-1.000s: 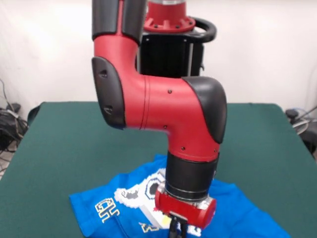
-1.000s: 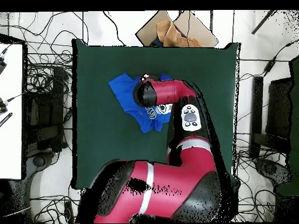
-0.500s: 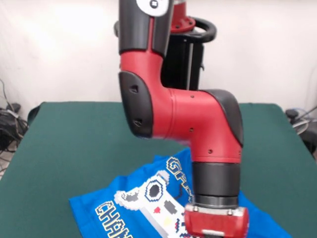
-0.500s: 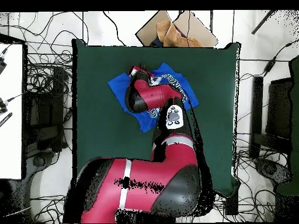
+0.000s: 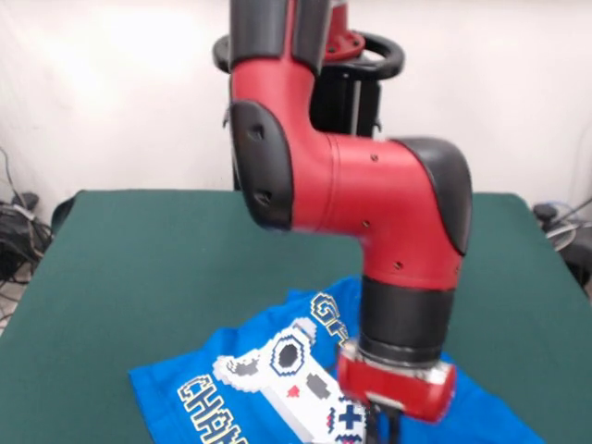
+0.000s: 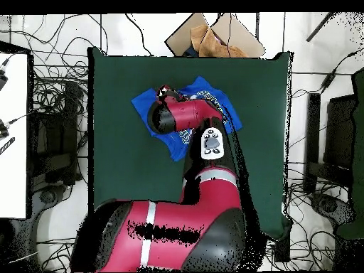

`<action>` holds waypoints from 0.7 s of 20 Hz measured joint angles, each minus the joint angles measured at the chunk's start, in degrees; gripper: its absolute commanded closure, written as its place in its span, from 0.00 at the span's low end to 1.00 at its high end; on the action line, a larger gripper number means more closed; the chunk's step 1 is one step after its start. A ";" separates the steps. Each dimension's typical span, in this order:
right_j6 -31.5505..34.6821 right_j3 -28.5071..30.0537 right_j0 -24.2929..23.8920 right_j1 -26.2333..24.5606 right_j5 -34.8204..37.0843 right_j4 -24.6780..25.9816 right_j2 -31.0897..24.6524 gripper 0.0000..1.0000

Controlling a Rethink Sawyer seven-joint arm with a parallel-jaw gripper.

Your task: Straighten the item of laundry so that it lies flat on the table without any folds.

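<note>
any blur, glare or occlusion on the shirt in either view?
Front view: arm slightly soft, wall washed out, shirt print sharp, gripper cut by bottom edge. Overhead view: even light, arm hides most of the shirt; table glare-free.

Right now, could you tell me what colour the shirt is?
Bright blue shirt, clearest in the front view.

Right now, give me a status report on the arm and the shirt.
Gripper low over the blue T-shirt, fingers cut off at frame edge. Shirt spread on the green table, print showing, partly hidden under the arm. Nothing else on the table.
</note>
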State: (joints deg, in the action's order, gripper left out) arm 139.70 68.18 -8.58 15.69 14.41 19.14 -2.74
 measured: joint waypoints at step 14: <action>0.00 6.59 -8.38 11.27 15.21 -2.49 -4.60 1.00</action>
State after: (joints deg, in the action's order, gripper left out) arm 139.70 74.76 -16.97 26.96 29.61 16.65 -7.35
